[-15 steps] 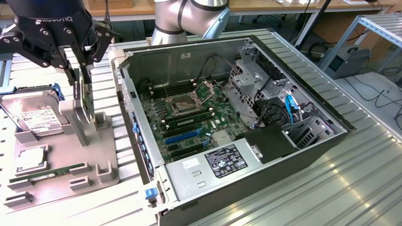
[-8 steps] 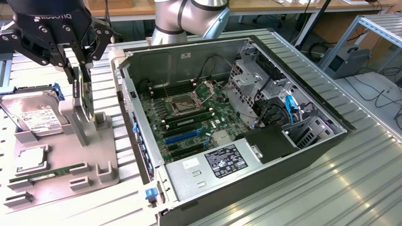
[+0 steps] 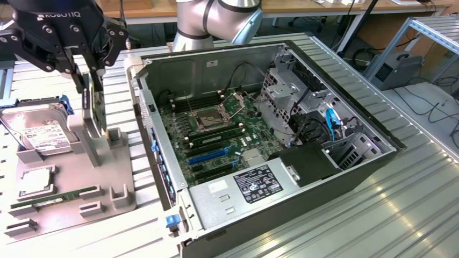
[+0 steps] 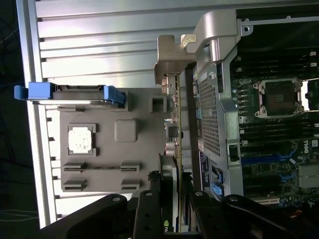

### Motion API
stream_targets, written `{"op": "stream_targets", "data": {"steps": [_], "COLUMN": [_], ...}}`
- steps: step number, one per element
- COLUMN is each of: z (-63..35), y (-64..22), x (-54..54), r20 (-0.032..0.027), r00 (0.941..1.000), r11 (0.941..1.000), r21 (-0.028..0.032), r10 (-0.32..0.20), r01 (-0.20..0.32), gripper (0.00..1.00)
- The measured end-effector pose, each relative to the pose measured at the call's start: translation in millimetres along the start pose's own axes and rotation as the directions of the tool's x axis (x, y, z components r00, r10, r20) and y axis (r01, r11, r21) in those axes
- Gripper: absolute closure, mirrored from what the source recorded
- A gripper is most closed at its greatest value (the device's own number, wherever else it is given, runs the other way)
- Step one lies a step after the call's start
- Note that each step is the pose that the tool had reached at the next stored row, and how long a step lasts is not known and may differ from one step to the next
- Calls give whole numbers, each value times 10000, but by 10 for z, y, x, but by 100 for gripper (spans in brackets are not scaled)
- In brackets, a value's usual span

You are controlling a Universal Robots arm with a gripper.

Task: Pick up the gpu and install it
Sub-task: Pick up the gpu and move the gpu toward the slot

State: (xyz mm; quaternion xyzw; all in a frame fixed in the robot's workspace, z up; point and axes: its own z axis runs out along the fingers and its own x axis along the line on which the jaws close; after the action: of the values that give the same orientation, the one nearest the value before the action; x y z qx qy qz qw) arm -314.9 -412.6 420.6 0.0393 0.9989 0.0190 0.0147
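The gpu hangs in my gripper above the grey holder tray, to the exterior view's left of the open computer case. My gripper comes down from above it, with one finger on each face of the card's upper part; it looks shut on the card. In the wrist view the gpu runs edge-on away from my gripper, and its silver bracket is at the far end. The card's lower end is in the air above the holder. The motherboard lies bare inside the case, with blue slots.
The tray holds a hard drive with blue rails, a CPU chip and a green RAM stick. The case wall rises right beside the card. Inside the case are drive cages, cables and the power supply.
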Motion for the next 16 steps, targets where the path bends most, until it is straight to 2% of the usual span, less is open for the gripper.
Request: {"op": "stream_targets", "data": {"steps": [16], "z": [-119], "y": [5], "x": [-3], "r20": [0], "r00": [10000], "r11": [10000], "r21": [0], "r10": [0], "r01": [0], "gripper": [73]}}
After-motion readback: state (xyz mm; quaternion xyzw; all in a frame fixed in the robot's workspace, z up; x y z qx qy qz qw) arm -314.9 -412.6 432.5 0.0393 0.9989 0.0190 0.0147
